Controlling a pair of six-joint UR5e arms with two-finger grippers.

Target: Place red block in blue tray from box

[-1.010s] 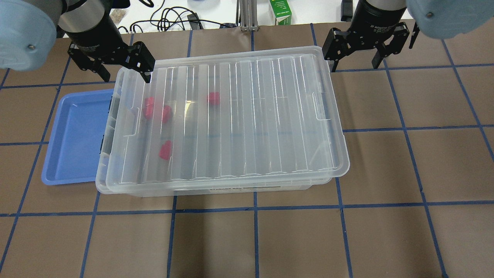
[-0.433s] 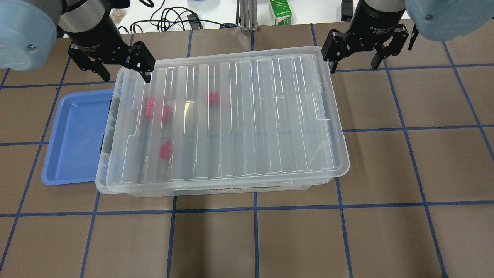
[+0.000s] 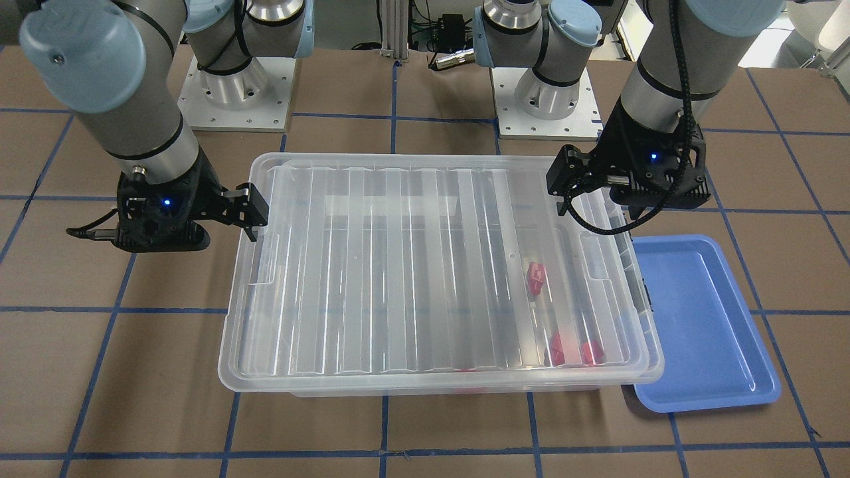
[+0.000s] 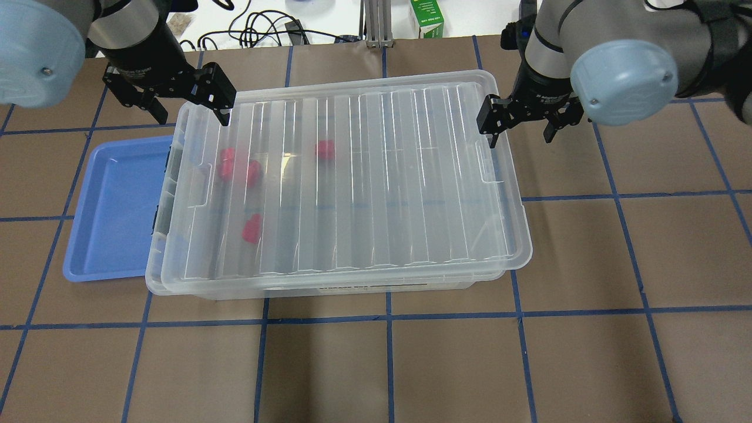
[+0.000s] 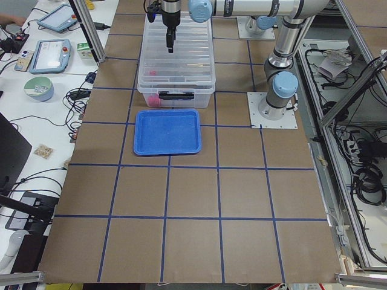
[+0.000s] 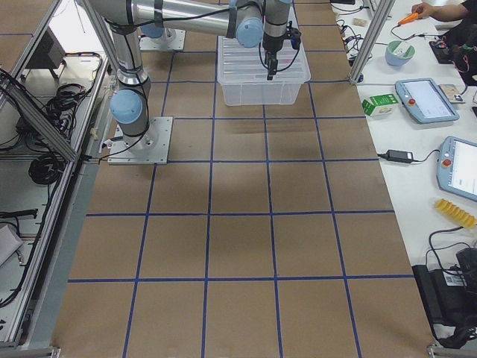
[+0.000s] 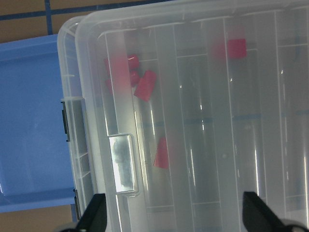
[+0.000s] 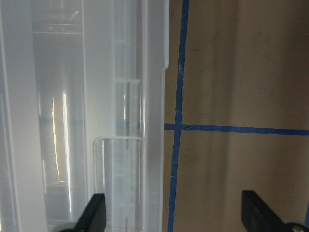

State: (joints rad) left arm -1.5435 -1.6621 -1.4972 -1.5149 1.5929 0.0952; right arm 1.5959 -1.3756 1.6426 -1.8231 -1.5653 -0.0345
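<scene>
The box (image 4: 382, 176) is a clear bin with its ribbed lid on, in the middle of the table. Several red blocks lie inside under the lid; one (image 4: 324, 150) sits apart, and others (image 4: 251, 228) are nearer the box's left end. They also show in the left wrist view (image 7: 145, 86). The blue tray (image 4: 111, 211) lies against the box's left end. My left gripper (image 4: 188, 108) is open and empty high over the left part of the lid. My right gripper (image 4: 520, 132) is open and empty, straddling the lid's right edge (image 8: 154, 96).
A green carton (image 4: 427, 17) and cables (image 4: 264, 26) lie beyond the table's far edge. The arm bases (image 3: 232, 93) stand on the near side of the box. Blue tape lines grid the brown table.
My right arm has lowered its gripper over the lid's right edge. The left gripper, box and blocks have not moved.
</scene>
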